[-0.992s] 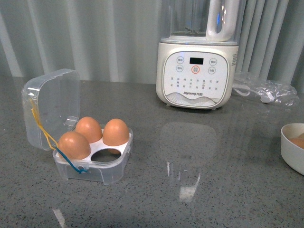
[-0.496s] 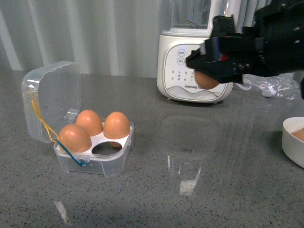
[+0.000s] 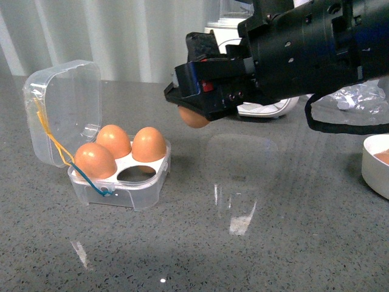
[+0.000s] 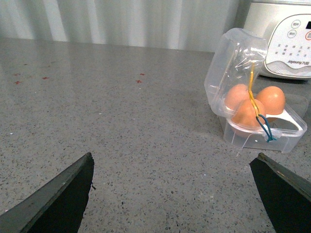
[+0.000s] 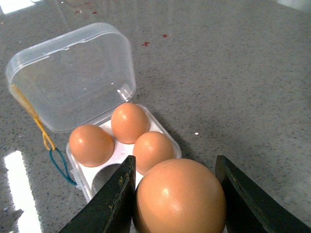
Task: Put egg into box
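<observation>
We held the egg (image 3: 193, 120) clamped in our right tool (image 3: 196, 111), in the air near the open box (image 3: 143, 193). Only the left wrist view showed our left tool (image 4: 174, 156) spread wide, empty.

Clear glossy plastic box (image 3: 118, 182), smooth egg (image 5: 180, 196)

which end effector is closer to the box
Right. The right end effector, holding the egg, hovers close beside the box; the left end effector is farther away, open.
</observation>
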Motion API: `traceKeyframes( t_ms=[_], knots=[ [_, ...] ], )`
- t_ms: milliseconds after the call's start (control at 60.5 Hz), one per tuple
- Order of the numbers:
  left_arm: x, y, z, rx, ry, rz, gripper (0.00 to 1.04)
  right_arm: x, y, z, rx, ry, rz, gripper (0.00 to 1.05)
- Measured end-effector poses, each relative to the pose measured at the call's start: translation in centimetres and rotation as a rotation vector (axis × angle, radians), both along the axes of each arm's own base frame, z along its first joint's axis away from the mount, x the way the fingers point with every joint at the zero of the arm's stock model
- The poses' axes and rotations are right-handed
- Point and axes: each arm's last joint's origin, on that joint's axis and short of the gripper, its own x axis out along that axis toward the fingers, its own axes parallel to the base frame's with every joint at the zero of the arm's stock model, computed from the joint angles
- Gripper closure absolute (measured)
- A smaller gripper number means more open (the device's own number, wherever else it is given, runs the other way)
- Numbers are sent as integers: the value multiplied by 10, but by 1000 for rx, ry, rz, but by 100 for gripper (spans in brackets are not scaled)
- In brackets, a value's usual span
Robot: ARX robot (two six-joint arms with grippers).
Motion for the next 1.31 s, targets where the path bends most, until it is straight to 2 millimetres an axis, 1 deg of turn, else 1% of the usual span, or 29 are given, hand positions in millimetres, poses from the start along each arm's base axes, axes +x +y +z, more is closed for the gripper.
traceKeyframes(
  t_ms=[264,562,793,1306],
  knots=[
    [0,0,0,0,0,0,7,-5,25,-6,-37,20,88,62],
    [0,0,0,0,0,0,7,-6,40,-9,-70,29,134,62],
    [0,0,0,0,0,0,7,-7,46,-15,-100,36,156,62],
    [0,0,0,0,0,0,7,-4,51,-21,-130,36,162,62]
  ],
)
